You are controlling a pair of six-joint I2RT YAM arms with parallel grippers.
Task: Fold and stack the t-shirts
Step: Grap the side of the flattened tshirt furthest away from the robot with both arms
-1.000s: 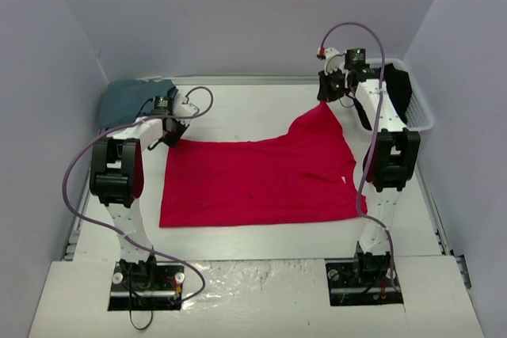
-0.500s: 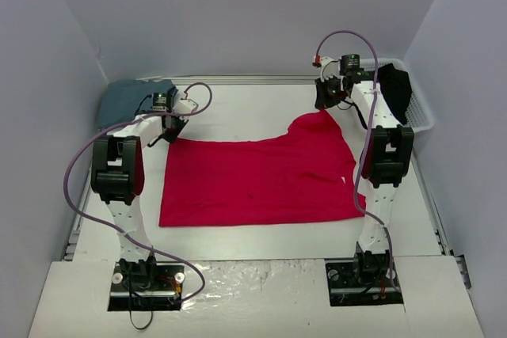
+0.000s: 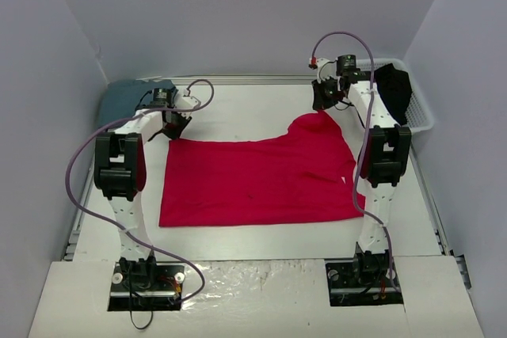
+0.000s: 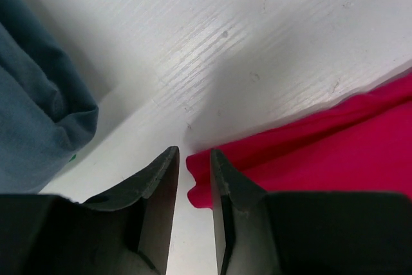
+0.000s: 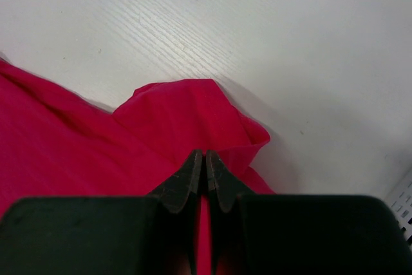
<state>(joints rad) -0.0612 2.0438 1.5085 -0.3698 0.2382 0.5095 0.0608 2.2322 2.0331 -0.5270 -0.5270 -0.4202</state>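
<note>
On table (image 3: pixel 253 108) centre: red shirt (image 3: pixel 253 180) spread flat, far-right corner raised. Right gripper (image 5: pixel 205 156) pinched shut on that corner. Left gripper (image 4: pixel 193 152) at far-left corner, jaws narrowly apart, cloth edge just beyond the tips. Far-left corner of table: blue-grey shirt (image 3: pixel 127 96), heaped. Far right: black shirt (image 3: pixel 394 85) in basket (image 3: pixel 424 116).

Both arms far forward; left gripper (image 4: pixel 193 152) jaws narrowly apart, right gripper (image 5: pixel 205 154) pinched tight (fingertips together).
</note>
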